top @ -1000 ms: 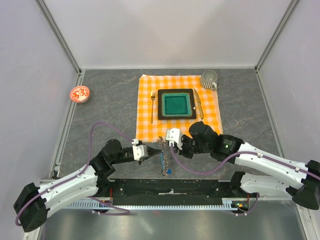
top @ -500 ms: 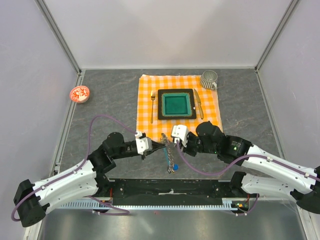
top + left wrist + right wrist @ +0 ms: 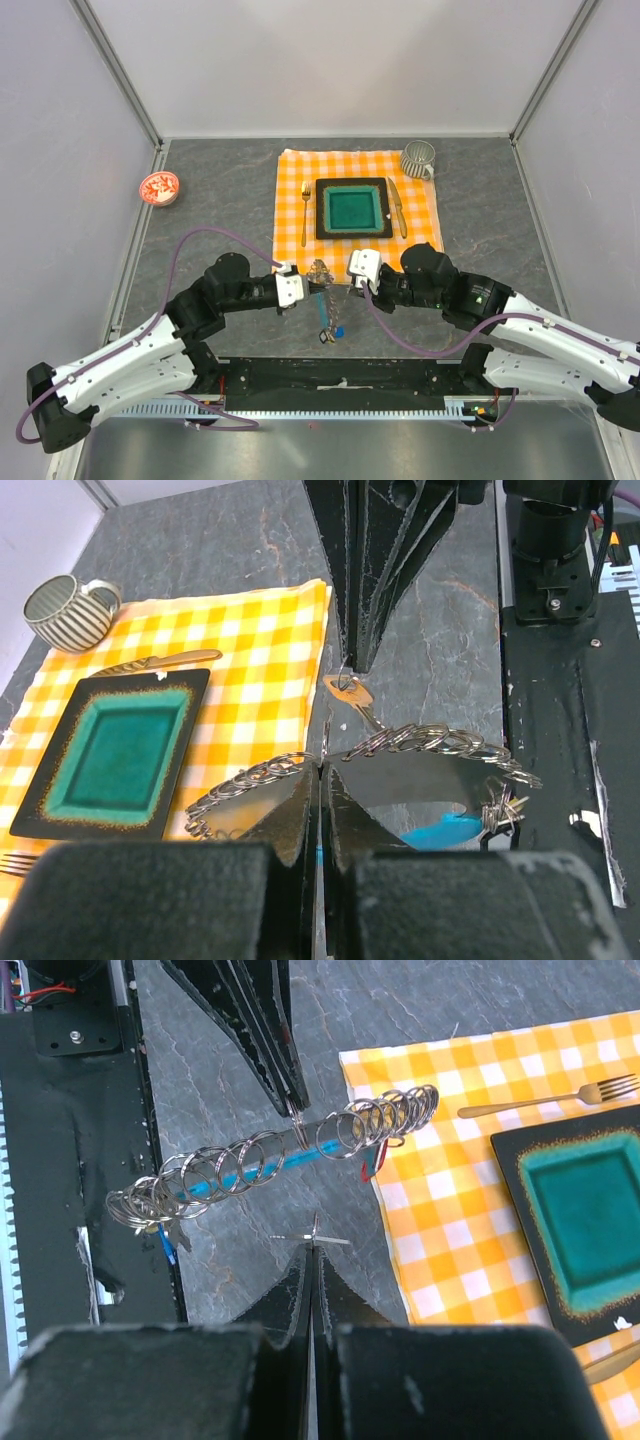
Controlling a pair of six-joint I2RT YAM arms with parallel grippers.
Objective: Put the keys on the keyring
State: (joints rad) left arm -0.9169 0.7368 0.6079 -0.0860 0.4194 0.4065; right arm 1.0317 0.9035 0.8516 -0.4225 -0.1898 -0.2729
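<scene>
Item: keyring (image 3: 232, 1173), suspended above worktop (image 3: 210, 200). Left gripper (image 3: 320, 777) is clenching its rings. Right gripper (image 3: 313, 1255) is pinching a key (image 3: 349, 690) just beside them.

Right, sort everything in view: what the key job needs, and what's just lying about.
Job in hand:
keyring, gripped by left end effector
key, pinched in right end effector

Lying about:
checked cloth
teal plate
fork
knife
striped mug
red-and-white dish

Keyring (image 3: 321, 272) carried farther toward cloth (image 3: 295, 180).
</scene>
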